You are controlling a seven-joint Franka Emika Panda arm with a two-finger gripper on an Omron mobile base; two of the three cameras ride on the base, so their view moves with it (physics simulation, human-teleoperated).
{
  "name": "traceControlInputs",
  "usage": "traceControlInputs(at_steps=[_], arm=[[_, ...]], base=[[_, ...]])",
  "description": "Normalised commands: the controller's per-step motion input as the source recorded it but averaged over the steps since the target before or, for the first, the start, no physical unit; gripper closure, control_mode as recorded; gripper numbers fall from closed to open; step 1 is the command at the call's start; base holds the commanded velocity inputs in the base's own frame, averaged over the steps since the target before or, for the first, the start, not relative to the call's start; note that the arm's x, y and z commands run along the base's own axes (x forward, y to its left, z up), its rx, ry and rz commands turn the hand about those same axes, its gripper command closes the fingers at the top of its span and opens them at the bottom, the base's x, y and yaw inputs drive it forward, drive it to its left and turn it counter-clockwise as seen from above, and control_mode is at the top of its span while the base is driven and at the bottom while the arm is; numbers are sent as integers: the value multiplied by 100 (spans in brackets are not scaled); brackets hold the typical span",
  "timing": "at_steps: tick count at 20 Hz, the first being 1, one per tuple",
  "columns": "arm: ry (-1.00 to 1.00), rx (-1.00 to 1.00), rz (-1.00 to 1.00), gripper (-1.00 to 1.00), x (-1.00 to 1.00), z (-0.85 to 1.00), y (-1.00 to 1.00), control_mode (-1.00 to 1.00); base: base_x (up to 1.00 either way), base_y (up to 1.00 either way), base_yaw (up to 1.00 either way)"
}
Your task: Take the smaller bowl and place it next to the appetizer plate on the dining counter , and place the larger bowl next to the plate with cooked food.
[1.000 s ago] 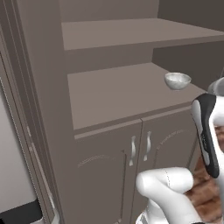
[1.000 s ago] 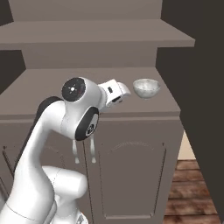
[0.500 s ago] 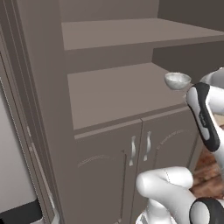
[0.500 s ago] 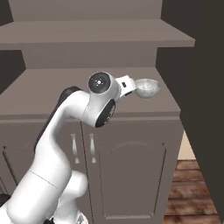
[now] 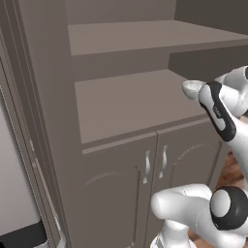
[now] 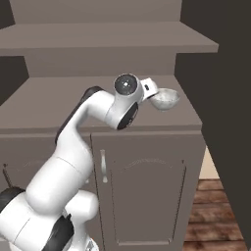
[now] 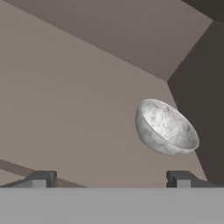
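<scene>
The small speckled bowl (image 7: 166,127) sits upright near the right end of the brown cabinet shelf (image 6: 59,105), close to the dark side wall, while the gripper (image 7: 111,178) hovers short of it, jaws spread wide and empty.

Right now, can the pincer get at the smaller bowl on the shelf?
Probably yes. The pincer is open, and the smaller bowl sits just ahead of its fingertips, off toward one side. Nothing lies between them on the shelf. The dark side wall stands close beside the bowl, so room there is tight.
</scene>
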Motion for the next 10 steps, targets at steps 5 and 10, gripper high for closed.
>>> traceControlInputs(at_steps=[5,10], arm=[[0,-1,-3,-100,46,-12,-10,-100],[0,-6,-11,-100,45,-11,-26,-100]], base=[[0,0,0],[0,0,0]])
